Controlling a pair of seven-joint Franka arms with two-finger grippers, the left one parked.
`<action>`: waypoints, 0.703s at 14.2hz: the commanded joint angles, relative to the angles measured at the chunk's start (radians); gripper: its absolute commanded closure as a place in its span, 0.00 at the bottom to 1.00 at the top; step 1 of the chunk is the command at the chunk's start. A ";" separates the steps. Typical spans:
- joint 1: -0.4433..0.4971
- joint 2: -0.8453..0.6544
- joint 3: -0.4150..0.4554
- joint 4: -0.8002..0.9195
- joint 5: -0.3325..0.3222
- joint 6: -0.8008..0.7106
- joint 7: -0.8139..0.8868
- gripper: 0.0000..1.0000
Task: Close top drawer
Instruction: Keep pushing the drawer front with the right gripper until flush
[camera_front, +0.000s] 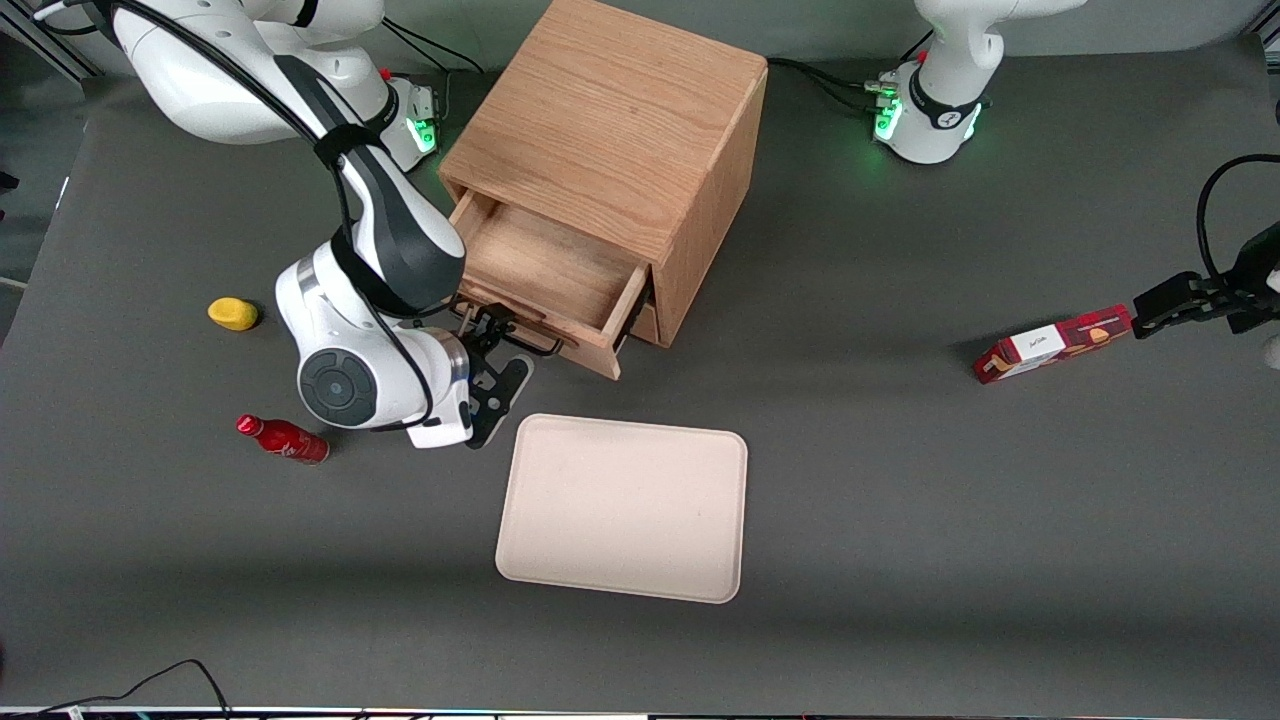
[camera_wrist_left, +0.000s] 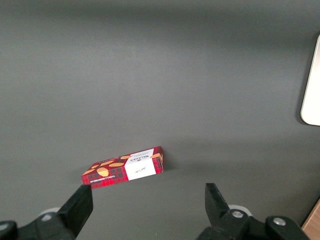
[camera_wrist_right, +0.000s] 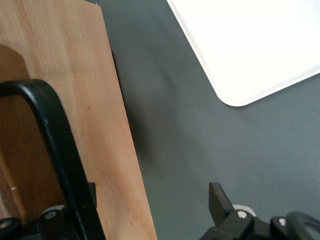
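The top drawer (camera_front: 545, 265) stands pulled well out of the light oak cabinet (camera_front: 600, 110) in the upper middle of the front view, its wooden inside bare. The gripper (camera_front: 490, 335) sits just in front of the drawer's front panel, near the frame's centre, at the thin black wire handle (camera_front: 532, 341). Its fingers are spread wide apart and clasp nothing; the wrist view shows the handle crossing close before one finger. A pale tray (camera_front: 625, 505) lies nearer the camera, in the lower middle

Light oak top drawer (camera_front: 545, 265) w/ black handle (camera_front: 520, 335); black gripper (camera_front: 478, 322); dark grey counter (camera_front: 900, 480); cream tray (camera_front: 625, 507); red plaid box (camera_front: 1052, 343); red bottle (camera_front: 283, 439); yellow obj (camera_front: 233, 313).
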 joint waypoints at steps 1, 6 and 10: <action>0.002 -0.046 0.021 -0.068 0.000 0.038 0.050 0.00; 0.002 -0.075 0.042 -0.122 0.000 0.064 0.070 0.00; 0.002 -0.092 0.061 -0.157 0.002 0.068 0.099 0.00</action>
